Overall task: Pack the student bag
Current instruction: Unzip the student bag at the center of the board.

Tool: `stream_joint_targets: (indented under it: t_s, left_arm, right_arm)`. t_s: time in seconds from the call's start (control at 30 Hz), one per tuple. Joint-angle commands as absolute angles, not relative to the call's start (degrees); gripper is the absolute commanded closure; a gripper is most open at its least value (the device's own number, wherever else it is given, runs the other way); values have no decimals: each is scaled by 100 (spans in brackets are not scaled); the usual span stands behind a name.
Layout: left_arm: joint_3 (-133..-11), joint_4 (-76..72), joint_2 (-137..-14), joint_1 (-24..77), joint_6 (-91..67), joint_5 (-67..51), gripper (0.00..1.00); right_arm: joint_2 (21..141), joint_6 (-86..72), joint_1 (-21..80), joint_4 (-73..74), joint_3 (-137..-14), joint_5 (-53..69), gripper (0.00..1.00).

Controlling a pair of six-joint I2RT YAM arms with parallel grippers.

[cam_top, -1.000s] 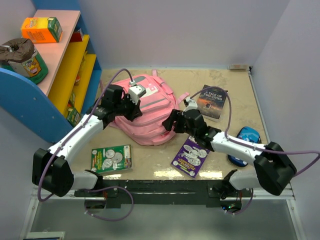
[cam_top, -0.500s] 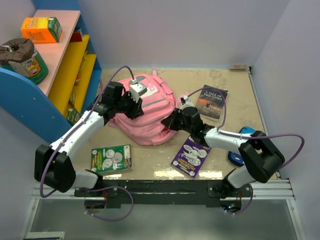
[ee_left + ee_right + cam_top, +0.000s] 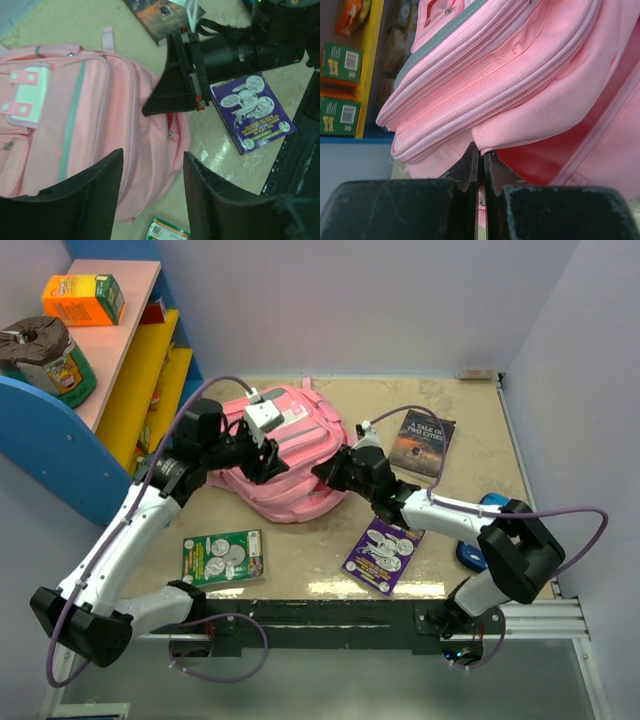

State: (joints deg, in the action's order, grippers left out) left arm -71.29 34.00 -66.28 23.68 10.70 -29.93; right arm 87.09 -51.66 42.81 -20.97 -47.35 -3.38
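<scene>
Left fingers (image 3: 95,195) opened, student bag (image 3: 75,110) soft pink, zip gaping

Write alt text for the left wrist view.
The right claw, shut, has its tip at the zipper edge of the pink student bag. The left claw stands open in the foreground; a purple booklet and a dark-covered book lie on the table beyond.

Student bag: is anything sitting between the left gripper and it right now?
Nothing visible. The left gripper hangs open right above the student bag; the right gripper is pinched shut on its edge, off to one side.
</scene>
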Motion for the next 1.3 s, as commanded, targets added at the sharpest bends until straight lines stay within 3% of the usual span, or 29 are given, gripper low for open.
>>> stream_joint_targets:
  t_s: [0.0, 0.03, 0.17, 0.4, 0.77, 1.27]
  left_arm:
    - [-6461, 3894, -6592, 2522, 1203, -3129, 51]
    - [-6286, 3894, -6618, 2522, 1239, -3164, 57]
    - [-6038, 4095, -6715, 2584, 1774, -3558, 66]
    - [-5653, 4334, -6470, 3356, 2232, -4368, 68]
    - [-5142, 3429, -6864, 3692, 1926, -1683, 73]
    - [-6064, 2839, -7866, 2443, 1732, -1695, 73]
  right_arm:
    - [8062, -5703, 4412, -2418, -4922, -1808, 100]
    - [7973, -5713, 4412, -2330, -4904, -1958, 100]
    - [7682, -5458, 4421, -1944, -4930, -2232, 100]
    - [7760, -5344, 4552, -1899, -4913, -2478, 100]
    - [7542, -5177, 4983, -1529, -4957, -3120, 100]
    - [7435, -5528, 5537, -1581, -4596, -3059, 100]
